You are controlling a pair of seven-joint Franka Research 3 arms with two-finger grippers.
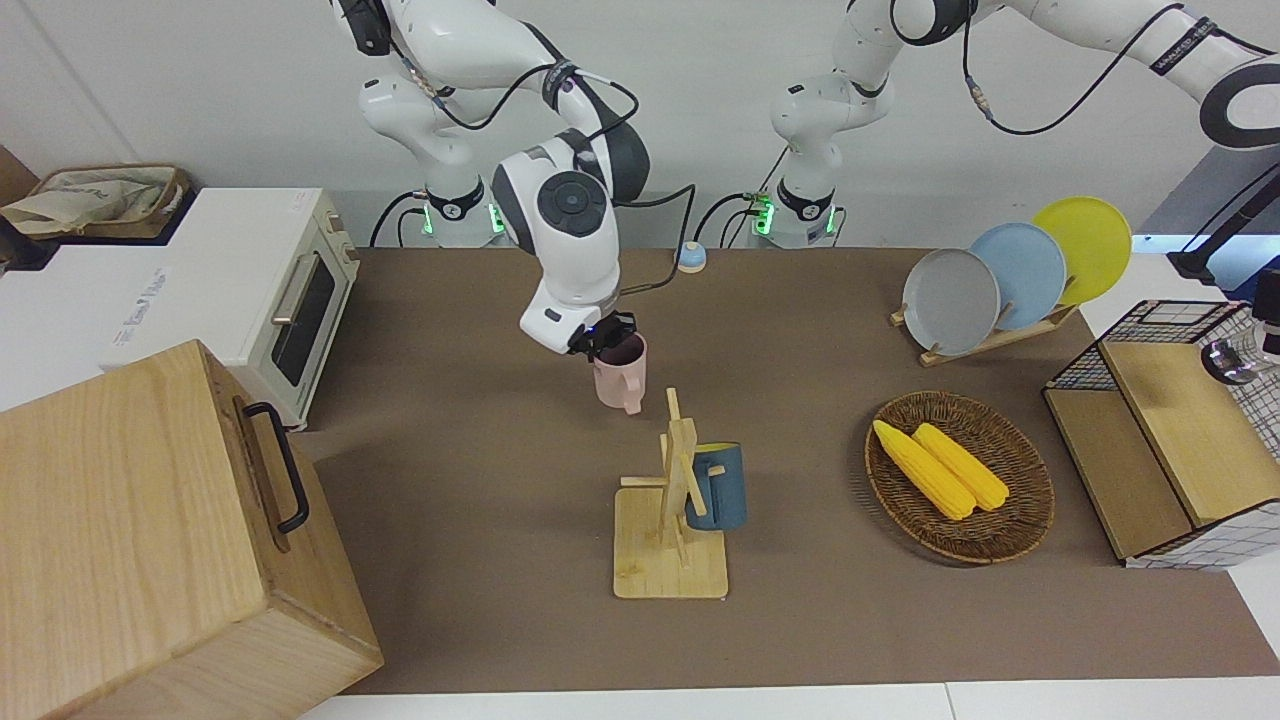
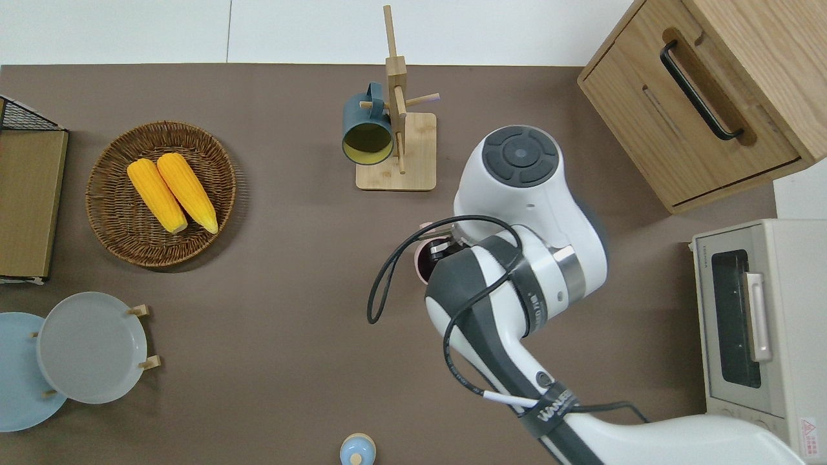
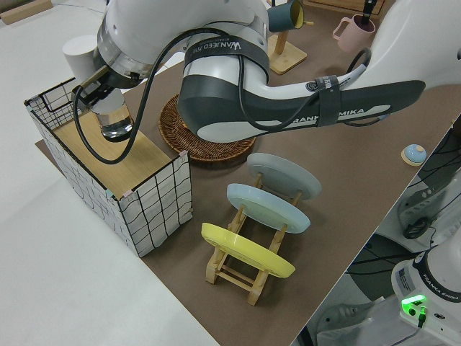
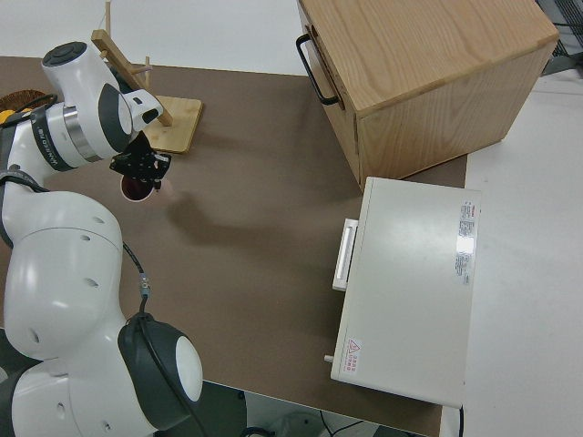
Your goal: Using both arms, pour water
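the right hand (image 1: 606,340) is clamped on the rim of the pink mug (image 1: 621,375). the left hand (image 3: 101,90) is clamped on a white cylinder with a clear end (image 3: 115,121) over the wire rack (image 3: 155,205). water could be spilled if either is tipped too soon or bumped.

I see the table (image 1: 480,500) under a brown mat, carrying a wooden cabinet (image 1: 140,540) and toaster oven (image 1: 270,290) at the right arm's end, a mug stand (image 1: 670,540) midway, then a wicker basket (image 1: 1000,530), plate rack (image 1: 985,340) and wire crate (image 1: 1160,440) toward the left arm's end. A small blue knob (image 1: 691,258) lies nearest the robots.
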